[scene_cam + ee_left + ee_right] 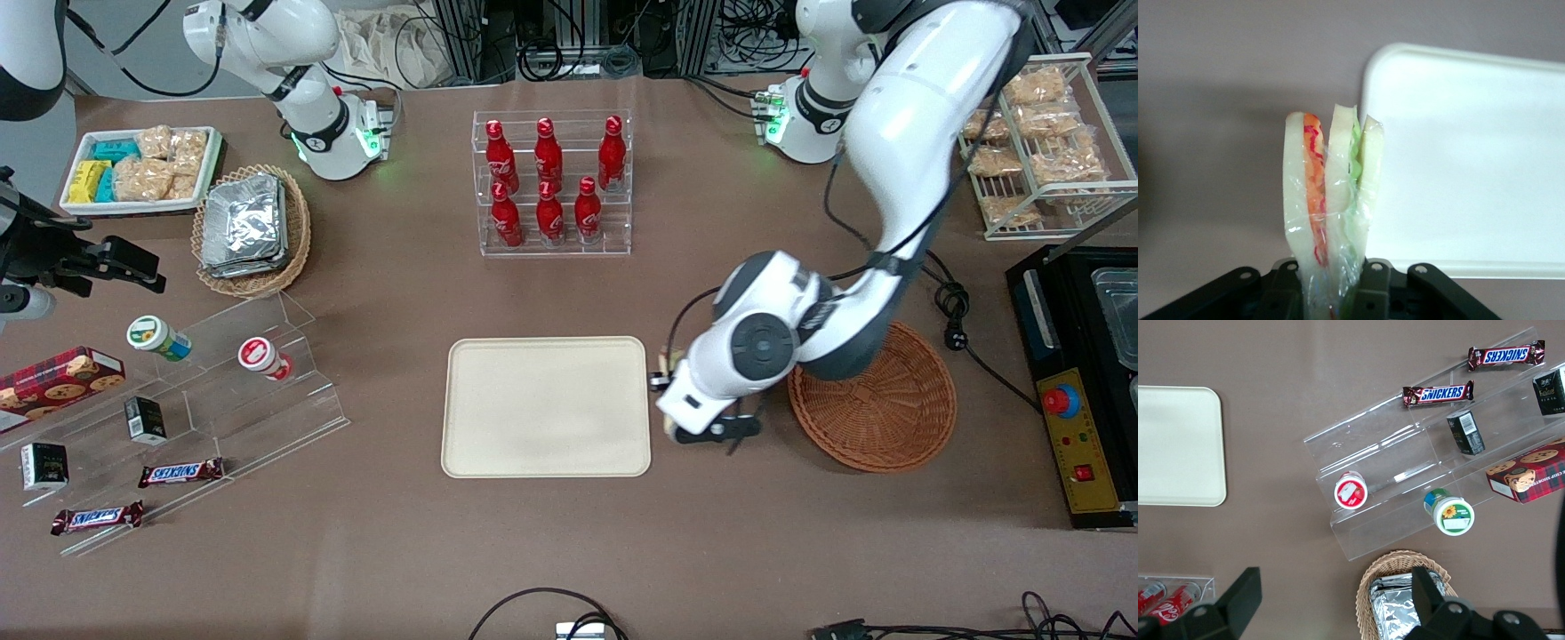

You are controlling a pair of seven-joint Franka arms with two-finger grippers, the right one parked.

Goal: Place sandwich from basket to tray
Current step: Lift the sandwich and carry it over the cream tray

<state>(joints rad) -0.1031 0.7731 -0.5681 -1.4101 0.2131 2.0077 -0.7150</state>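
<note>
My left gripper (pixel 1331 283) is shut on the sandwich (pixel 1331 180), a plastic-wrapped wedge of white bread with orange and green filling, held upright by its narrow end. In the front view the gripper (pixel 674 398) hangs over the bare table between the tray (pixel 547 406) and the round reddish-brown basket (pixel 889 418), close to the tray's short edge. The arm hides most of the sandwich (pixel 663 362) there; only a tan sliver shows. The cream tray (pixel 1471 167) lies flat with nothing on it, its rim just past the sandwich. No item shows in the visible part of the basket.
A clear rack of red bottles (pixel 551 182) stands farther from the front camera than the tray. Acrylic steps with snacks (pixel 213 391), an oval foil-packet basket (pixel 252 229) and a white snack tray (pixel 142 169) lie toward the parked arm's end. A wire rack (pixel 1040 142) and a black appliance (pixel 1080 382) sit beside the basket.
</note>
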